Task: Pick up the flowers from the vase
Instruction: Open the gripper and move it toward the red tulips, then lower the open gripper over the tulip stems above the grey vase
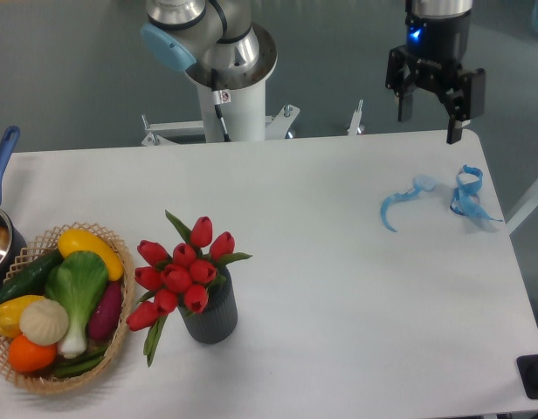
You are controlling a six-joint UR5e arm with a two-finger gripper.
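The flowers point(183, 269), a bunch of red tulips with green stems and leaves, stand in the vase point(210, 315), a small dark grey ribbed cylinder, at the front left of the white table. They lean to the left over the vase's rim. My gripper point(429, 124) hangs open and empty above the table's far right edge, well away from the flowers, its two black fingers pointing down and spread apart.
A wicker basket point(119, 336) of plastic vegetables sits at the front left, beside the flowers. A pot with a blue handle point(2, 166) is at the left edge. Blue ribbon pieces point(465, 194) lie at the right. The robot base point(225, 70) stands behind the table point(356, 314).
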